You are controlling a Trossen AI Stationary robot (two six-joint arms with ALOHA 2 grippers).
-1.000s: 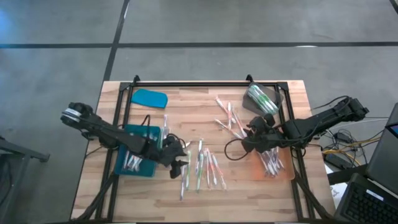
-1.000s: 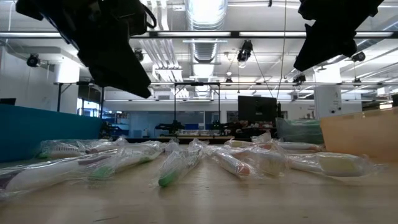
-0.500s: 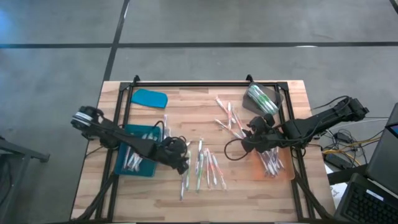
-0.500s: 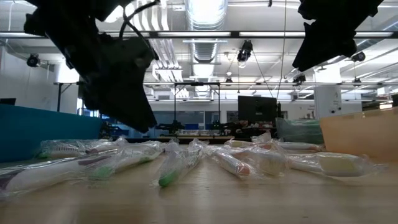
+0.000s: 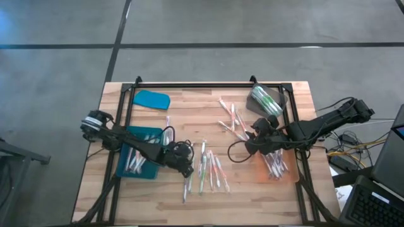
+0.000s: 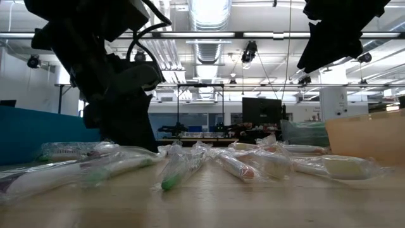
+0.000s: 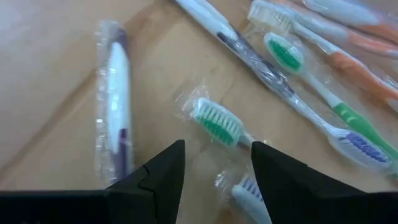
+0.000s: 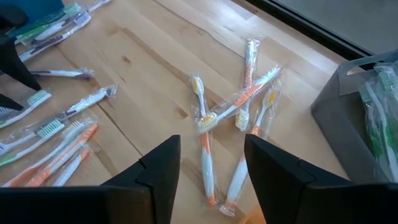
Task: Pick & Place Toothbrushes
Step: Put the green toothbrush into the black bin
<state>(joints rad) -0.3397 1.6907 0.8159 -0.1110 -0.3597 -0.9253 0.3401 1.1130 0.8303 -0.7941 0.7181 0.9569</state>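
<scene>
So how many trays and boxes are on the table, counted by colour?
Blue: 2, the deep blue tray and the flat blue piece
Grey: 1, the grey bin
Orange: 1, the orange tray
Total: 4

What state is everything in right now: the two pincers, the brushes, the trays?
Left pincer: open, empty, low over a green-bristled toothbrush.
Right pincer: open, empty, above the table.
Loose toothbrushes: wrapped, lying flat on the table.
Blue tray: holds several brushes.
Orange tray: holds several brushes.
</scene>
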